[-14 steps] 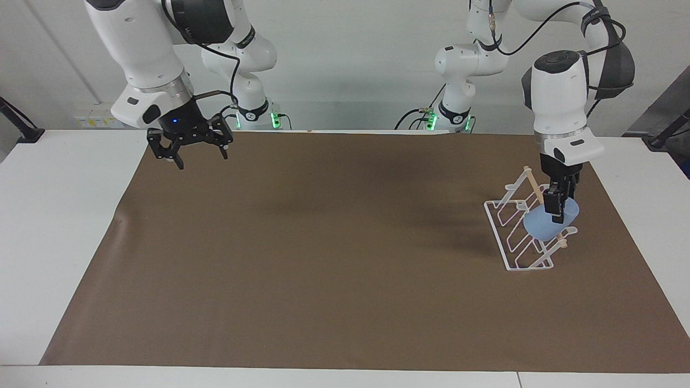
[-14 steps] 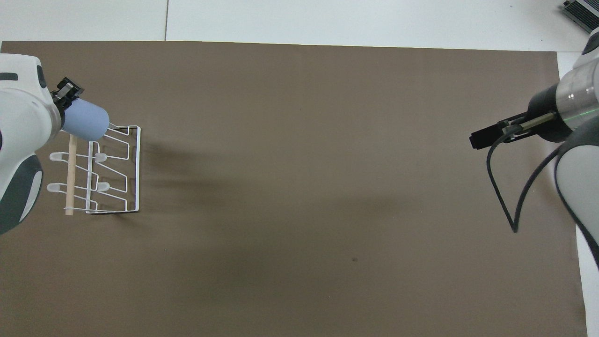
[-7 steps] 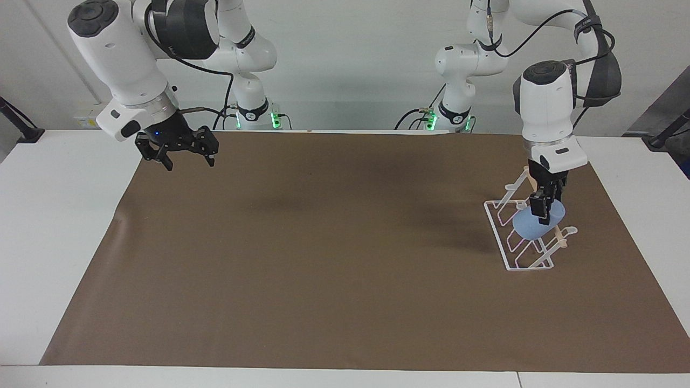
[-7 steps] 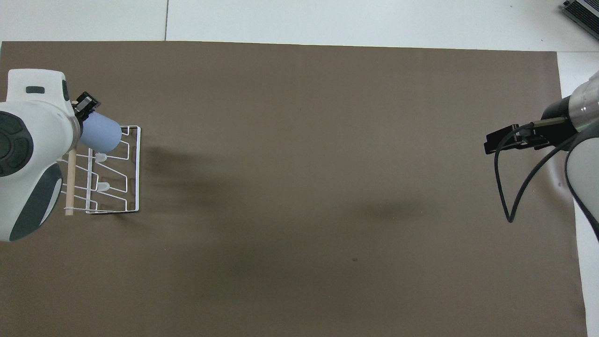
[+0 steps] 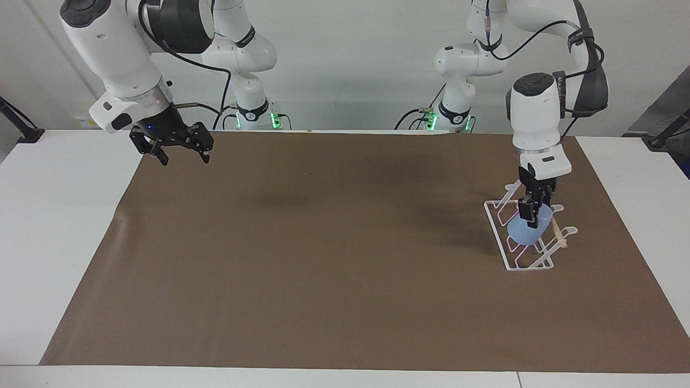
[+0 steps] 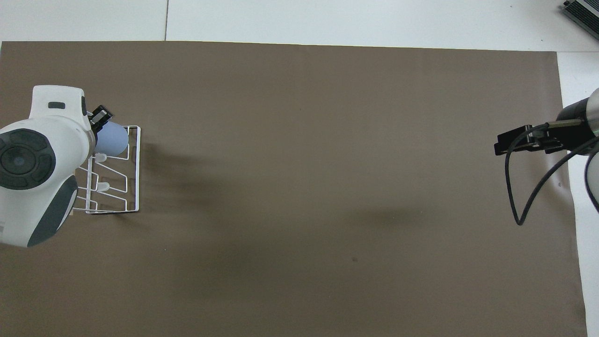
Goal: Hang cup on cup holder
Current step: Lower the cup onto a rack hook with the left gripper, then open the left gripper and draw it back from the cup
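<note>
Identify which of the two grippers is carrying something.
The left gripper: it is shut on the light-blue cup over the white wire cup holder. The right gripper hangs open and empty.

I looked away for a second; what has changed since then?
The left claw, still shut on the cup, has lowered it onto the cup holder. The open right claw drifted toward its table edge. The holder stayed put.

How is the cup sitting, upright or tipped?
Tipped: the cup lies slanted over the cup holder, gripped by the left gripper.
</note>
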